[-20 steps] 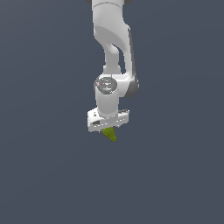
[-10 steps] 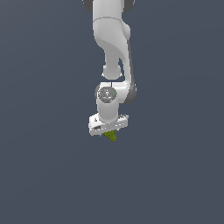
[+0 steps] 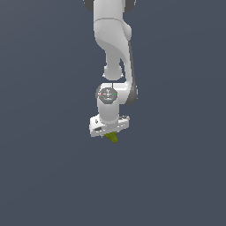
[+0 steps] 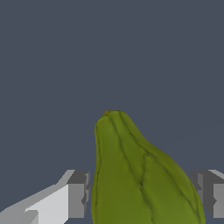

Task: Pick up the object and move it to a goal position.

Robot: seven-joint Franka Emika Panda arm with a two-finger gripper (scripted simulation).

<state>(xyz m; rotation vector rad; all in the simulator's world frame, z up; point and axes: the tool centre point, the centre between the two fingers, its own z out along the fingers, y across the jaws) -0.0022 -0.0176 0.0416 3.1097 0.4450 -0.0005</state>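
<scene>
Grip: the yellow-green pear-like object (image 4: 142, 175) is between the gripper (image 4: 144, 194) fingers; whether they touch it cannot be told.
Carry: steady clamping and smooth travel are advised, so slipping is avoided.

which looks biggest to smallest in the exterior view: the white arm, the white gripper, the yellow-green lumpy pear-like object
1. The white arm, by far the largest.
2. The white gripper, a wide bar.
3. The yellow-green lumpy pear-like object, only a small tip showing below the gripper; the rest is hidden.

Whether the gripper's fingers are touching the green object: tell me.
Cannot tell. In the wrist view the object sits between the fingers, but whether the edges meet is unclear; the exterior view is too small to settle it.
</scene>
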